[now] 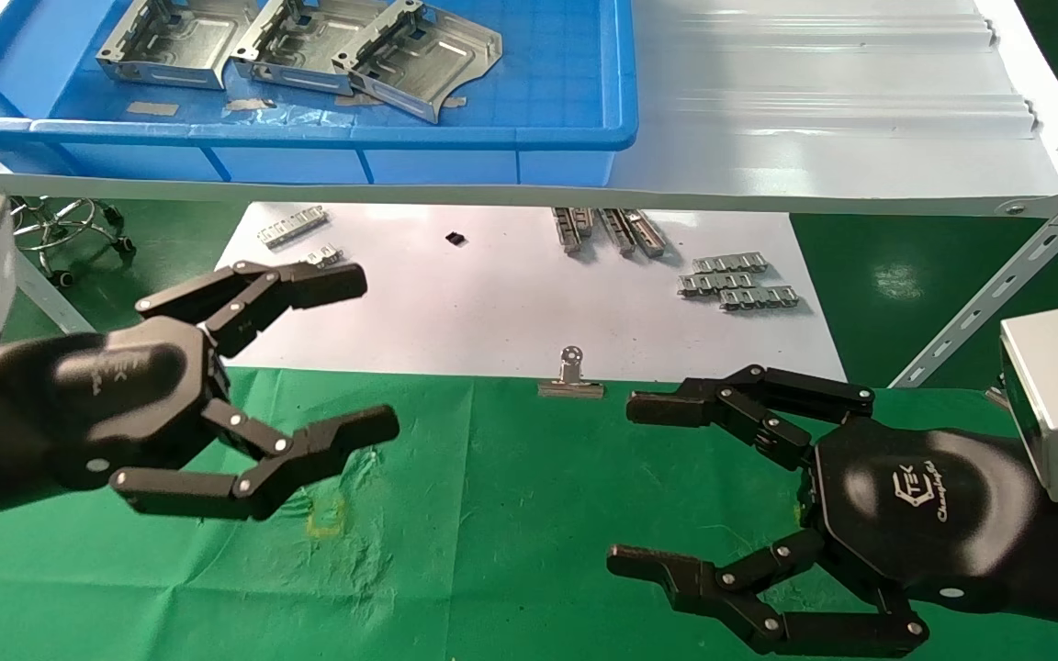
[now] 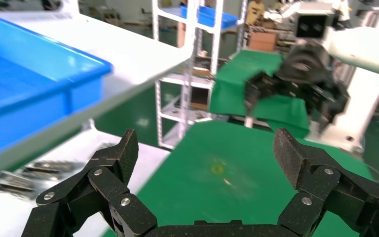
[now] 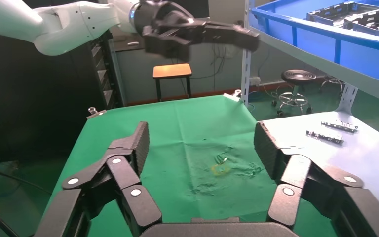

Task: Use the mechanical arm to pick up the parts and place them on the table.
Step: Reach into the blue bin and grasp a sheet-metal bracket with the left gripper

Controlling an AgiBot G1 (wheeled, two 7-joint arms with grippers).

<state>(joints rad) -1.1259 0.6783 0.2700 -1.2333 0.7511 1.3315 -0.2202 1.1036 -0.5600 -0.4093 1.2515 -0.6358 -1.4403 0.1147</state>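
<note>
Three silvery parts [image 1: 175, 41] [image 1: 309, 41] [image 1: 419, 55] lie in a blue bin [image 1: 309, 133] on the upper shelf; they also show in the right wrist view [image 3: 355, 12]. Both black claw hands hover above the green-clothed table [image 1: 492, 514], facing each other. My left gripper [image 1: 371, 353] [image 2: 208, 148] is open and empty, over the table's far left edge. My right gripper [image 1: 630, 482] [image 3: 203, 140] is open and empty on the right, nearer the front. Neither touches a part.
The bin sits on a white ribbed shelf [image 1: 823, 101]. Below it, a white sheet [image 1: 492, 303] carries small toothed metal strips [image 1: 738, 285] [image 1: 607, 229] [image 1: 293, 227]. A binder clip [image 1: 571, 378] holds the cloth's far edge. A faint yellow mark [image 1: 327, 519] shows on the cloth.
</note>
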